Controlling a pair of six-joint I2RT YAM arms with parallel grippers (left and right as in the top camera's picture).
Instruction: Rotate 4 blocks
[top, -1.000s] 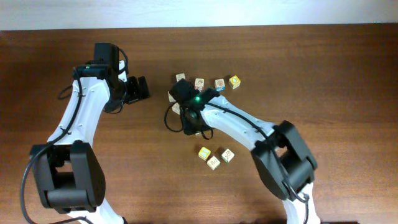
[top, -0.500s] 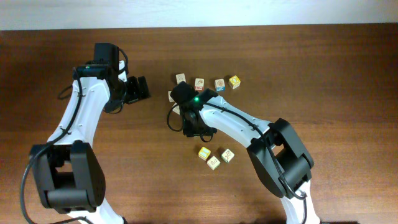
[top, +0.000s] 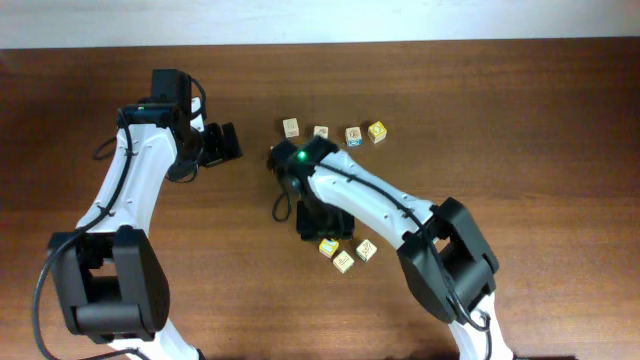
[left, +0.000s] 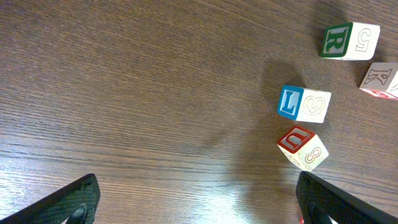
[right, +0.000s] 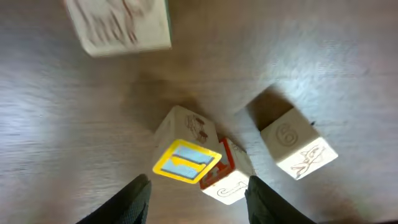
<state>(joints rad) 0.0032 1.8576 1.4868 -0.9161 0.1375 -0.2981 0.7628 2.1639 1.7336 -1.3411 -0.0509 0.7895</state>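
Several blocks (top: 353, 135) on a brown wooden surface (top: 520, 120), with two claws over them.
From overhead, four sit in a row at the far side and three cluster nearer, by the right claw (right: 198, 190). Its fingers stand partly apart on either side of a yellow-faced block (right: 186, 149) and a red-faced block (right: 229, 177), gripping nothing. The left claw (top: 235, 143) is wide open and empty, left of the row. Each block is a pale cube printed with letters, numbers or pictures.

A row of four pale blocks (top: 353, 135) lies apart from a close cluster of three (top: 343, 262). In the cluster, the yellow-faced block (right: 185, 146) touches a red-printed block (right: 227, 174); the third block (right: 297, 144) sits just beside them.
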